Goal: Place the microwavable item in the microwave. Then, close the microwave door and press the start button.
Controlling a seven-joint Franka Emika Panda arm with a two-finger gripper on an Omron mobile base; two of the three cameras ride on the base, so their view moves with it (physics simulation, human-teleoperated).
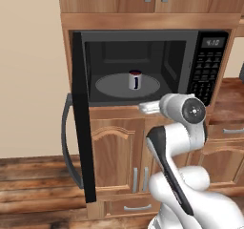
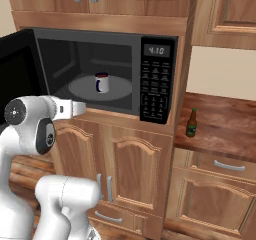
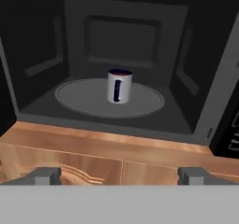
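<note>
Mug (image 3: 119,86) stood upright mid-frame on the turntable (image 3: 84,97) inside the microwave (image 2: 150,44), display (image 2: 157,50) reading 4:10, door (image 1: 84,128) open, gripper (image 3: 119,175) fingers apart, empty.

Brown bottle (image 2: 191,123) upright on wood counter (image 2: 225,124), rt of cabinets (image 2: 130,169).

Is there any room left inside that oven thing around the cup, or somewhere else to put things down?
Inside the microwave, the mug stands mid-turntable; bare grey plate rings it, widest on the left. The wooden counter right of the microwave is free past the bottle. The open door crowds the left side.
</note>
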